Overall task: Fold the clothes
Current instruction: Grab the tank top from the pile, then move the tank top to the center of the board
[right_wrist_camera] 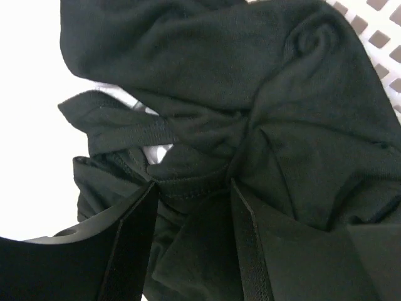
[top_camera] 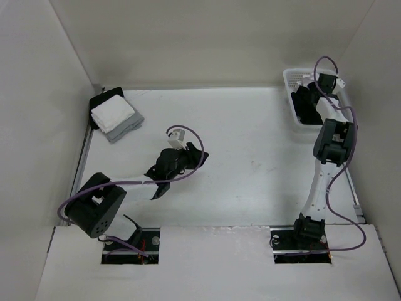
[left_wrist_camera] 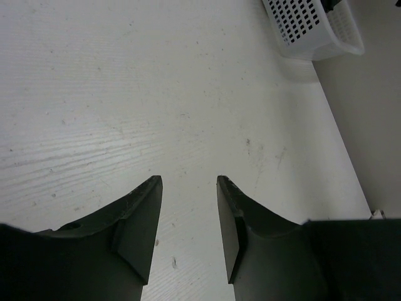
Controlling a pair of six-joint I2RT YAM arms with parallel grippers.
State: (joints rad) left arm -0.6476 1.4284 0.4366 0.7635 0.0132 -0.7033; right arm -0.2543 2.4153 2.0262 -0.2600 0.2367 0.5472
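**A:** Nearest first: what's the left gripper point(left_wrist_camera: 188, 183) doing?

**B:** Its fingers are apart over the bare table point(left_wrist_camera: 125, 94), holding nothing.

**A:** And the tank top point(right_wrist_camera: 263, 94)?

**B:** It's crumpled in the basket point(top_camera: 292, 100) at the far right corner, with no clear long axis. The right gripper point(right_wrist_camera: 191, 188) is right over it, fingers apart, with a fold bunched between them but not pinched. I'd say that arm should lift it.

Left arm stretched low, left hand point(left_wrist_camera: 188, 182) partly open, right arm extended far forward, right hand point(right_wrist_camera: 191, 185) half open
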